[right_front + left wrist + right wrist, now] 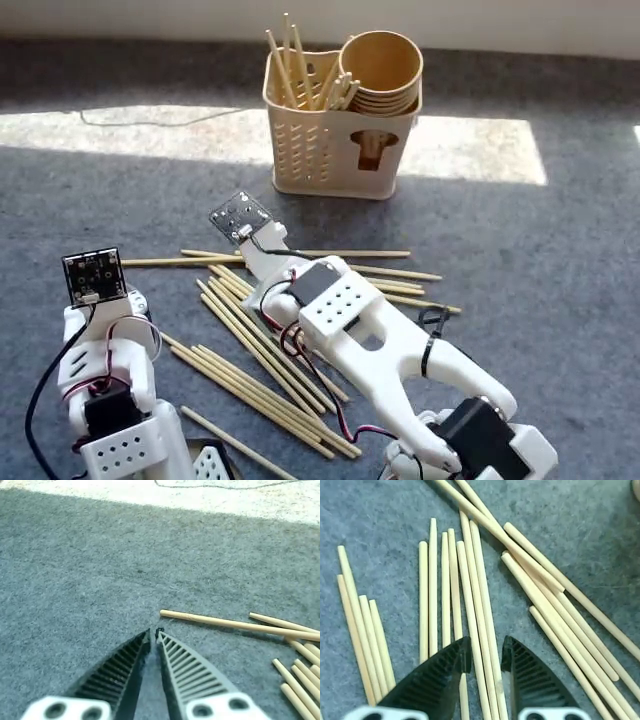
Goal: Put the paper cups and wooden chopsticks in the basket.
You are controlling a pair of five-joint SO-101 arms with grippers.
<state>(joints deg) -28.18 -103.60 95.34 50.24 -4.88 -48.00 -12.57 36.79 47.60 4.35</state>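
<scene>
Basket stands upright on the grey carpet at the far side, and you can see it's already loaded. The stack of paper cups sits nested in one end, and a handful of wooden chopsticks stands tilted in the other end, tips sticking out above the rim. The right arm is stretched out over the middle of the carpet with its wrist camera pointing down at the chopsticks. The left arm is tucked back at the near left corner, well apart from the basket. The loose chopsticks are scattered flat on the carpet between the arms and the basket. Most lie in a rough diagonal bundle under and beside the right arm, with a few crossing it near the basket side. Your right gripper hangs low over that bundle, fingers parted a moderate amount, with three sticks running through the gap. I can't tell if the pads touch them. Your left gripper is over bare carpet, fingers nearly together with only a sliver between the tips, holding nothing. The nearest stick end lies just beyond its tips.
</scene>
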